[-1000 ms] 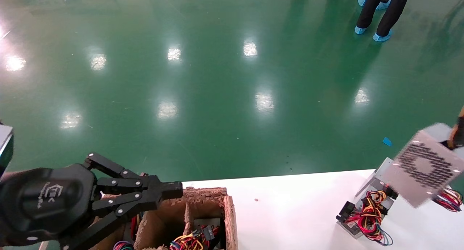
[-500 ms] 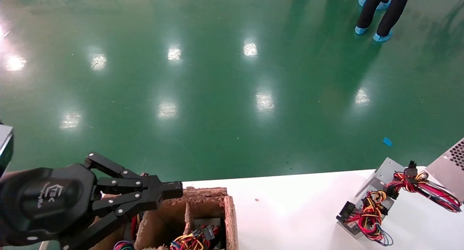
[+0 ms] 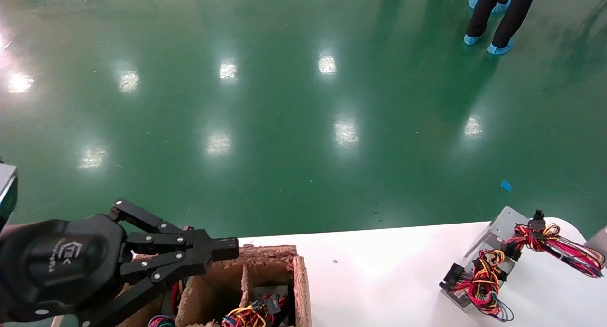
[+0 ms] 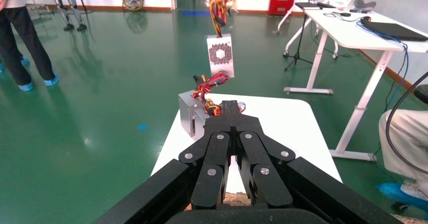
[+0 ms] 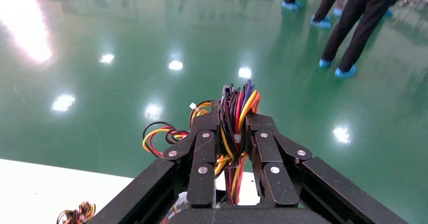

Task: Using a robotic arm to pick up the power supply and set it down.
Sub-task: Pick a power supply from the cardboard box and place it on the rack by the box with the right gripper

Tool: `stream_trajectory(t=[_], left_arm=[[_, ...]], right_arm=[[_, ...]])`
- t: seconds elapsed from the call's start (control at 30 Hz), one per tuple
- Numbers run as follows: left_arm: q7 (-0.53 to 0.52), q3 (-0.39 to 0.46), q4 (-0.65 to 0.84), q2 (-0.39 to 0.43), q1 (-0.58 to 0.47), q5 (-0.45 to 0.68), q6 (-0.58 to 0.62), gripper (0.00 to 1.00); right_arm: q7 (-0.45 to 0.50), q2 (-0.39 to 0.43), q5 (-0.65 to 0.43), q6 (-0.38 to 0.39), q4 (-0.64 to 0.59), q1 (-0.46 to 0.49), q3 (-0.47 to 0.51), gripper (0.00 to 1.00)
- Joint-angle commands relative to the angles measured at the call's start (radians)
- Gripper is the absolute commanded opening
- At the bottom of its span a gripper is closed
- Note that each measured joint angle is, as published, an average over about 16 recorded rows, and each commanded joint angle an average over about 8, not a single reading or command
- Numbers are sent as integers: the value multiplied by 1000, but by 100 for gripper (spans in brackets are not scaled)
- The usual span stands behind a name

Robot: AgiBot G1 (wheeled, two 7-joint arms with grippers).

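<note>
A grey power supply (image 4: 221, 55) with a perforated face hangs in the air over the far end of the white table (image 3: 379, 279). It dangles from its wire bundle (image 5: 234, 113), and my right gripper (image 5: 233, 110) is shut on those wires. In the head view only a corner of that unit (image 3: 599, 238) shows at the right edge. Another power supply (image 3: 495, 232) lies on the table below, with red and yellow wires (image 3: 555, 241) draped over it. My left gripper (image 3: 232, 248) is shut on nothing and parked above a cardboard box.
The divided cardboard box (image 3: 299, 279) at the table's left end holds more wired units. Beyond the table is green floor, where a person (image 3: 502, 14) stands far off. Another white desk (image 4: 363, 32) stands past the table's right end.
The hanging power supply has swung right, from over the table's right end to almost out of the head view. The red wires over the lying unit are now uncovered. The left arm is still.
</note>
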Motion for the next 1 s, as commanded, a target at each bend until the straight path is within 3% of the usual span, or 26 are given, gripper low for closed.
stream_trajectory(t=[0.03,0.5,1.0], left_arm=[[0,0,0,0,0,0,0,0],[0,0,0,0,0,0,0,0],[0,1,0,0,0,-1,0,0]], right_arm=[[-5,-9,5,11,-4,-3,-18,0],[-67,-94,129,7,-55,-10,-174,0],[-107,-215,257,-25,-132,-33,-268,0]])
